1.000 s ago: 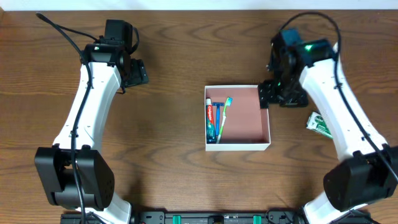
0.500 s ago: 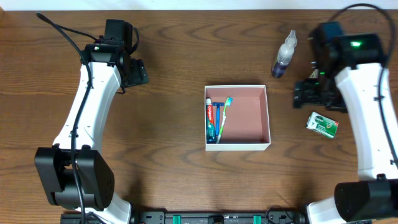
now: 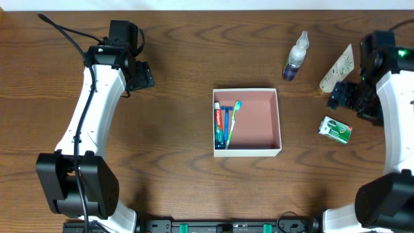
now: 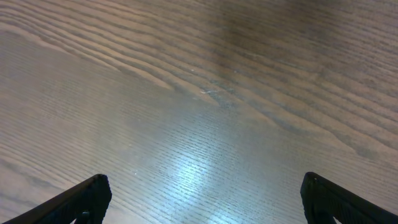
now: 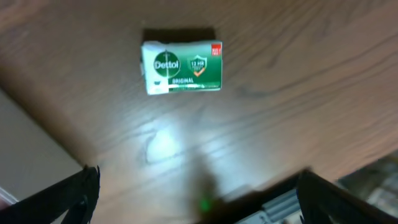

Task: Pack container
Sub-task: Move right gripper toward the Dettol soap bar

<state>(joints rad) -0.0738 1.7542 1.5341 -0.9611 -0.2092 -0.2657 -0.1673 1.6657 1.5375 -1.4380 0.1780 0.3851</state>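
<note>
While left gripper (image 4: 204, 194) and right gripper (image 5: 199, 196) hang spread and empty, the container (image 3: 247, 152) sits centre frame, toothpaste (image 3: 219, 123) and toothbrush (image 3: 233, 120) against its left wall. It looks light, thin-walled, apt to slide if nudged; pinch a wall to steady it. Soap box (image 3: 336, 129), far right: stiff, slick carton.

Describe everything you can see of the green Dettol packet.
The Dettol packet is a small rectangular pack, green with a white end, printed "Dettol" and "Original", with a red corner mark. It looks intact and undented. It lies flat on the wooden table, right of the container and apart from it; only the table touches it.
</note>
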